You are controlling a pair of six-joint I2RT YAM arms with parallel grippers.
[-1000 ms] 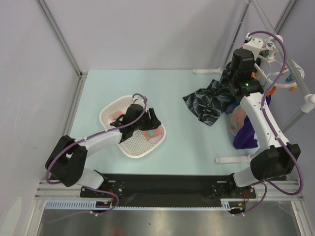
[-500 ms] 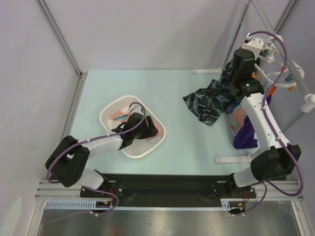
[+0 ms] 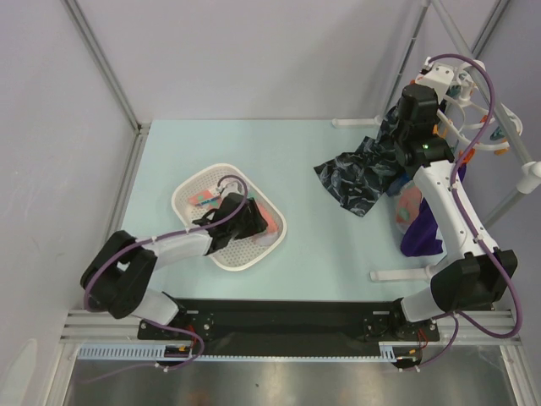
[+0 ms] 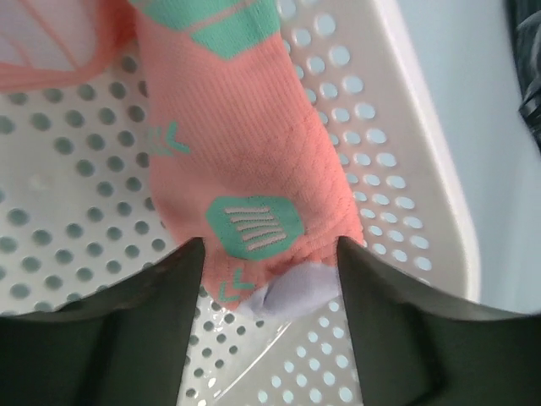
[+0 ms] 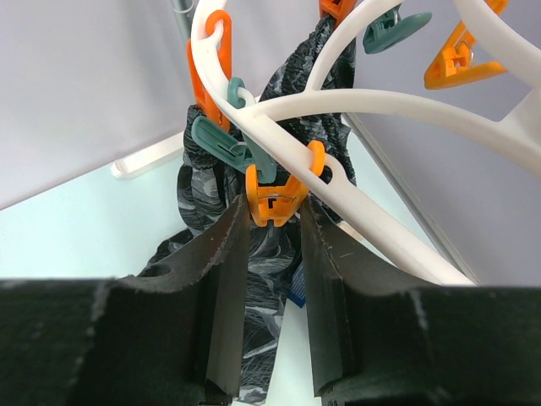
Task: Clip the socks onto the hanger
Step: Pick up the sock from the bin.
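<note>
A salmon sock (image 4: pixel 245 169) with teal patches lies in the white perforated basket (image 4: pixel 397 169). My left gripper (image 4: pixel 269 245) is open, one finger on each side of the sock's pale end, low over the basket floor. In the top view that gripper (image 3: pixel 252 222) sits inside the basket beside the sock (image 3: pixel 270 220). Another sock (image 3: pixel 203 199) lies at the basket's far end. My right gripper (image 5: pixel 275 216) is shut on an orange peg (image 5: pixel 276 199) hanging from the white hanger (image 5: pixel 380 106), which hangs at the far right (image 3: pixel 473 127).
A dark patterned cloth (image 3: pixel 363 178) hangs from the hanger and spreads onto the table. A purple garment (image 3: pixel 420 233) and a pinkish dotted piece (image 3: pixel 410 203) hang below the right arm. Teal and orange pegs (image 5: pixel 224 139) crowd the ring. Frame posts stand at the right.
My left gripper has moved toward the near side of the basket and lowered over the sock's end. The right arm has not moved.
</note>
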